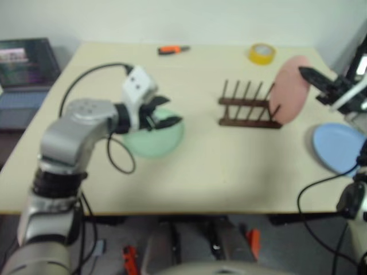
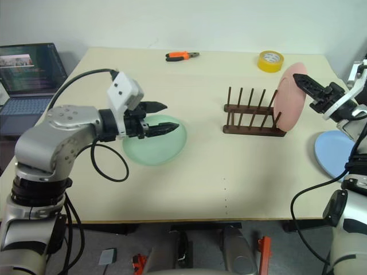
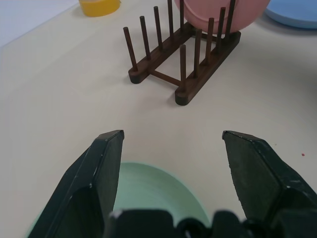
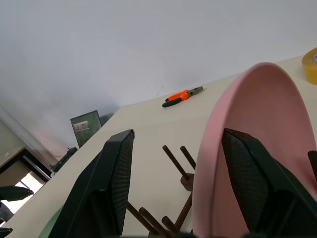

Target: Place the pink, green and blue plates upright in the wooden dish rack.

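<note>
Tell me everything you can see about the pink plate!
The pink plate is plain, round, shallow and pale pink, smooth like plastic. It stands nearly upright, tilted a little, at the right end of the wooden dish rack, its lower edge down between the last pegs. The right end effector is at its upper rim with fingers spread, one on each side of the rim; whether they touch it cannot be told.

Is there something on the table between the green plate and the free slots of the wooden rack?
Nothing visible. The green plate lies flat under the open left gripper, and bare table separates it from the wooden rack. The pink plate stands at the rack's far end, so the nearer pegs look free.
</note>
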